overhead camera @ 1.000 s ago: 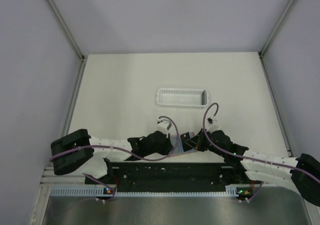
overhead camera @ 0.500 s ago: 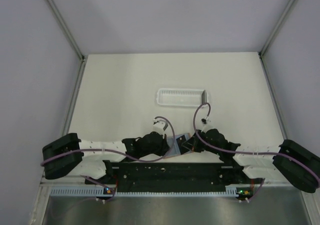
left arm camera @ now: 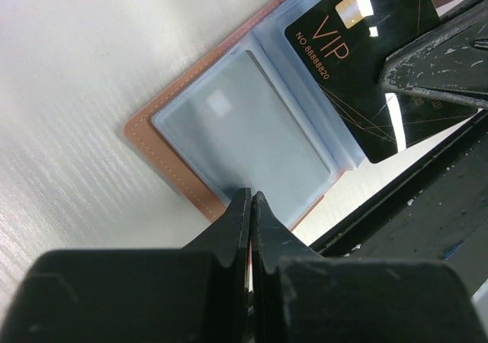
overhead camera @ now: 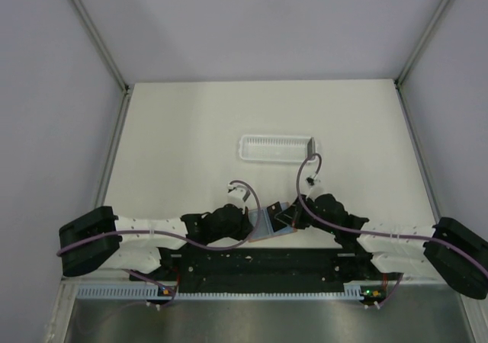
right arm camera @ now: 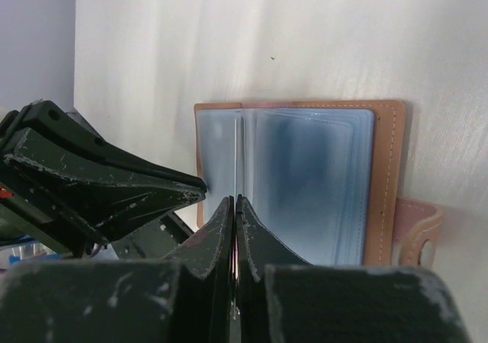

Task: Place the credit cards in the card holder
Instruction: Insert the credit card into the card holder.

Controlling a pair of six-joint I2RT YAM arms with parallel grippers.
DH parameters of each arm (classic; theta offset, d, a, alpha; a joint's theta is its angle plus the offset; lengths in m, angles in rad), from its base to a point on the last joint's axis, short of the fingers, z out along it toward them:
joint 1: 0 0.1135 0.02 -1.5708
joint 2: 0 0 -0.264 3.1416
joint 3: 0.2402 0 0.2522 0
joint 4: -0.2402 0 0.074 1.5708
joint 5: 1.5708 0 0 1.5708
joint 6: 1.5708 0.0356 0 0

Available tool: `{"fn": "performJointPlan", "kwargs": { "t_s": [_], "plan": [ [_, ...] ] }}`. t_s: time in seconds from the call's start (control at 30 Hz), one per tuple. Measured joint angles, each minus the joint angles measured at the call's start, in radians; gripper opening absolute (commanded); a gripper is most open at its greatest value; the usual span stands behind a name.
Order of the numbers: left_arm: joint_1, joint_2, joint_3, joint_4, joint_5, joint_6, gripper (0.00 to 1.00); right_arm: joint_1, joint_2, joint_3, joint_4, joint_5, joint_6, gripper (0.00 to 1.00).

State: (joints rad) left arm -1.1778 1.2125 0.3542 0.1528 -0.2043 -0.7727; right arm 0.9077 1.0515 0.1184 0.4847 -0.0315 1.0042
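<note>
Shifting to the left over the last second, both arms swing their elbows that way. They bring the card holder (left arm camera: 171,158) with them slightly to the left. Neither pincer opens during this.

The job looks more than half done. One card (left arm camera: 259,126) already sits inside a pale blue sleeve, and only the VIP card (left arm camera: 358,46) is left to seat. The holder's shift suggests it slides when pushed, so it needs bracing.

The left pincer (left arm camera: 250,198) is fully closed with nothing between its fingers. Its tips touch the near edge of the holder's sleeve, seemingly pinning it. The sleeved card lies just ahead of those tips. The VIP card is farther ahead and off to their right, overlapping the other page, with one corner past the holder's edge.

The right pincer (right arm camera: 235,200) is also closed tight. In the left wrist view one of its fingers lies across the VIP card's face. In its own view a thin pale line runs straight ahead from the tips, which I take for that card seen edge-on, so it appears pinched. The holder lies open directly ahead of these tips, its spine nearly in line with them and its snap strap off to the right. The left pincer is close on the left.
</note>
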Motion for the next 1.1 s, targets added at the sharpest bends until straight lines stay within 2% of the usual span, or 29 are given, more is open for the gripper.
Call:
{"fn": "performJointPlan", "kwargs": {
  "t_s": [0.4,1.1],
  "plan": [
    [0.0,-0.006,-0.011,0.013,-0.003,-0.018,0.0,0.0,0.145,0.015,0.074,-0.043,-0.008,0.0],
    [0.0,-0.013,-0.016,0.013,-0.003,-0.023,0.0,0.0,0.25,0.015,0.214,-0.123,-0.01,0.0]
  ]
}}
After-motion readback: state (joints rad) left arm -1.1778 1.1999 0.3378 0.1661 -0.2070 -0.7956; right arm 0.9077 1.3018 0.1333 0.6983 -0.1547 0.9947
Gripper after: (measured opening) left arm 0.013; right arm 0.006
